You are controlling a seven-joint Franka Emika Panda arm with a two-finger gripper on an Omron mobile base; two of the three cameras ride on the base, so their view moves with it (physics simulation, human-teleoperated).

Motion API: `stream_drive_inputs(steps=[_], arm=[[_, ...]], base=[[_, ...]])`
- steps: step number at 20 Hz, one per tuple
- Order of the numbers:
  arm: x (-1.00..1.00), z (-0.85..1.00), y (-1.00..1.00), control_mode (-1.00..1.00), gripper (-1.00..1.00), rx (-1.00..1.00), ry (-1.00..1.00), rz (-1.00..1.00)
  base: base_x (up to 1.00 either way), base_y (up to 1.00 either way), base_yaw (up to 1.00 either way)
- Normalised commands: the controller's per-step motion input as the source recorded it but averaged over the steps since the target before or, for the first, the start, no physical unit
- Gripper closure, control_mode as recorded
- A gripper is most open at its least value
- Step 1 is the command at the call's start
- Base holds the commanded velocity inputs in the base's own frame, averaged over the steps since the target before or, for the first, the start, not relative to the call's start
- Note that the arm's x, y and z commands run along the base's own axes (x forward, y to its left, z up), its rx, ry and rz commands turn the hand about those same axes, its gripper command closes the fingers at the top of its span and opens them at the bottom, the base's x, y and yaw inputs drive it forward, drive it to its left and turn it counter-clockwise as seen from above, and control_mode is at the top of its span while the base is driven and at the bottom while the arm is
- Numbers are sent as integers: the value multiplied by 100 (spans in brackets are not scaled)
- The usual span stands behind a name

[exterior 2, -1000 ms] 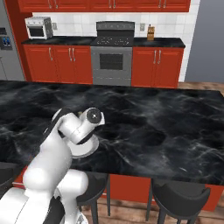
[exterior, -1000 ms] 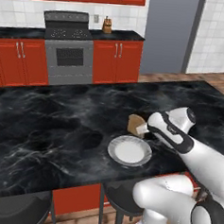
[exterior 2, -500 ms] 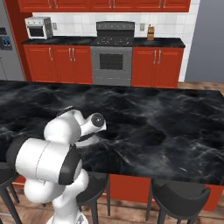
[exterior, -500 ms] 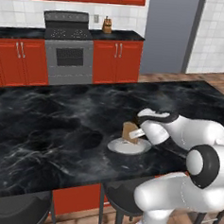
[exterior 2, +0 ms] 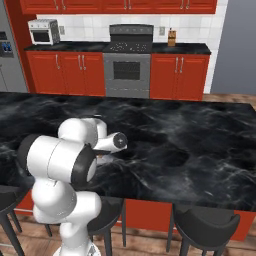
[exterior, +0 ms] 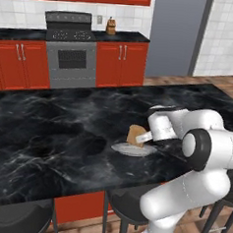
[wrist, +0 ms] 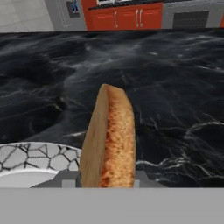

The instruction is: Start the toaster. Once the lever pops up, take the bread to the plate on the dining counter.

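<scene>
The bread (exterior: 135,135), a golden-brown slice, stands on its edge just over the small white plate (exterior: 126,149) on the black marble dining counter (exterior: 48,133). My gripper (exterior: 139,138) reaches it from the right and is shut on it. In the hand view the bread (wrist: 111,140) rises between the two fingertips (wrist: 68,178) of the gripper (wrist: 107,177), and the plate (wrist: 30,159) lies low on the left. I cannot tell whether the slice touches the plate. The toaster is out of view.
Dark stools (exterior: 12,219) (exterior 2: 205,225) stand along the counter's near edge. Behind the counter run red cabinets with a stove (exterior: 67,34), a knife block (exterior: 111,25), a microwave (exterior 2: 44,31) and a tall grey fridge (exterior: 176,34).
The arm has stretched out to the left and the hand has turned. The bread has come down a little, from beside the plate's far edge to just over the plate.
</scene>
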Motion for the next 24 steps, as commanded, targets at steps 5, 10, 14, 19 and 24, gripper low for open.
stream_drive_inputs(steps=[5, 10, 14, 19, 24], arm=[[-12, 1, 25, -100, 100, 0, 0, 0], [-8, 14, 37, -100, 100, 0, 1, 0], [-4, 22, 27, -100, 100, 0, 3, 0], [-19, 20, 6, -100, 100, 0, 2, 0], [-19, 2, -12, -100, 100, 0, 0, 0]], base=[[0, 0, 0], [0, 0, 0], [0, 0, 0], [0, 0, 0], [0, 0, 0]])
